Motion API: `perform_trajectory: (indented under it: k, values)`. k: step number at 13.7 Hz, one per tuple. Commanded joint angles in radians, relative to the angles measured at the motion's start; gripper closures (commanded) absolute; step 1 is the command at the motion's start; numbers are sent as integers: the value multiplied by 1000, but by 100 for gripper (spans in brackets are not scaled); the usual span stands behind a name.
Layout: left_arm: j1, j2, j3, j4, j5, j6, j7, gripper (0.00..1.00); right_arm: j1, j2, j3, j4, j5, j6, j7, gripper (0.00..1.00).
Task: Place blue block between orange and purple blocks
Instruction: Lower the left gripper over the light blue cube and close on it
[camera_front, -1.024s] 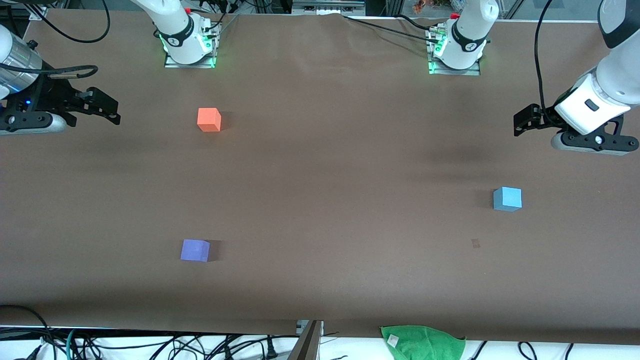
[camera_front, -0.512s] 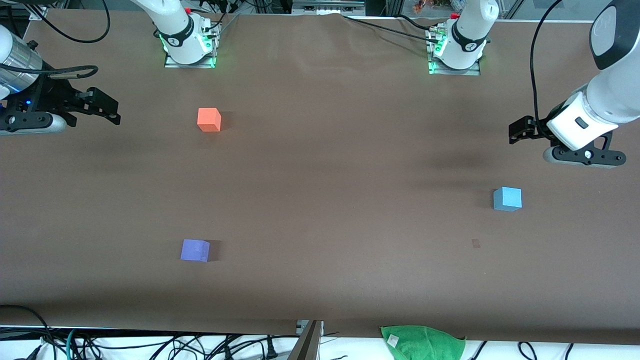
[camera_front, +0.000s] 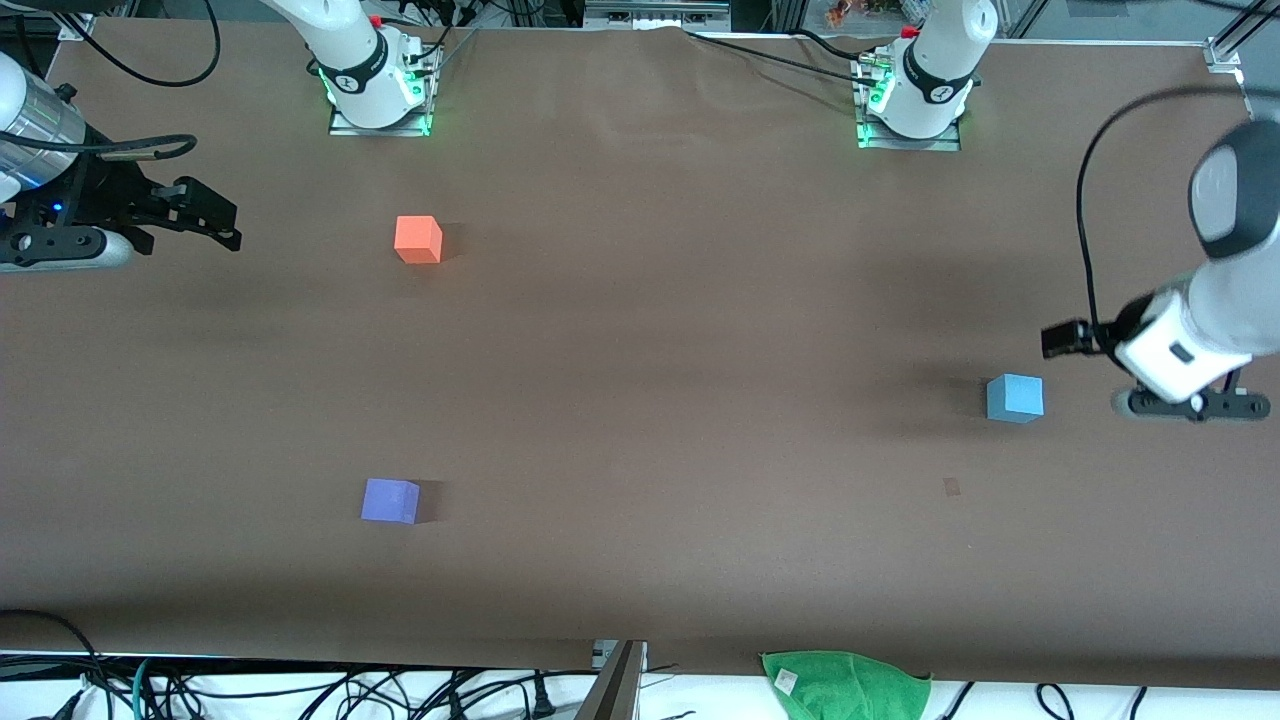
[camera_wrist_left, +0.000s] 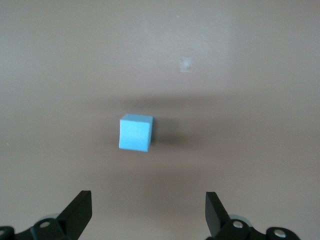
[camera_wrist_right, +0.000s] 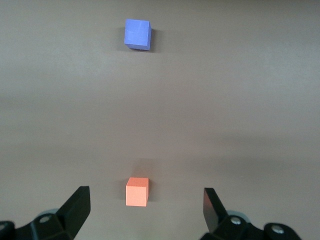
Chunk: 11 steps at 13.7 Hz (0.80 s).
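Left hand (camera_wrist_left: 147, 212) (fingers apart) hangs beside blue block (camera_front: 1015, 398).

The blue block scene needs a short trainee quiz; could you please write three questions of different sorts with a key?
1. True or false: the blue block already sits between the orange block and the purple block.
2. Which end effector is beside the blue block? A) left B) right
3. Fill in: of the orange and purple blocks, the ____ one lies nearer the front camera.

Key:
1. False; it lies toward the left arm's end of the table.
2. A; the left end effector is open, and the right end effector waits, open.
3. Purple.
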Motion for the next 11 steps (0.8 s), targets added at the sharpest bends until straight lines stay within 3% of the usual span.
perform_trajectory:
  k: [1, 7, 11]
  values:
    - [22, 105, -4, 52, 6, 46, 17, 0, 1, 9, -1, 20, -13, -5, -16, 0]
    - [36, 271, -4, 21, 19, 134, 195, 0, 4, 9, -1, 20, -13, -9, -18, 0]
    - [70, 269, -3, -112, 22, 303, 252, 0, 2, 10, -1, 18, -13, -12, -19, 0]
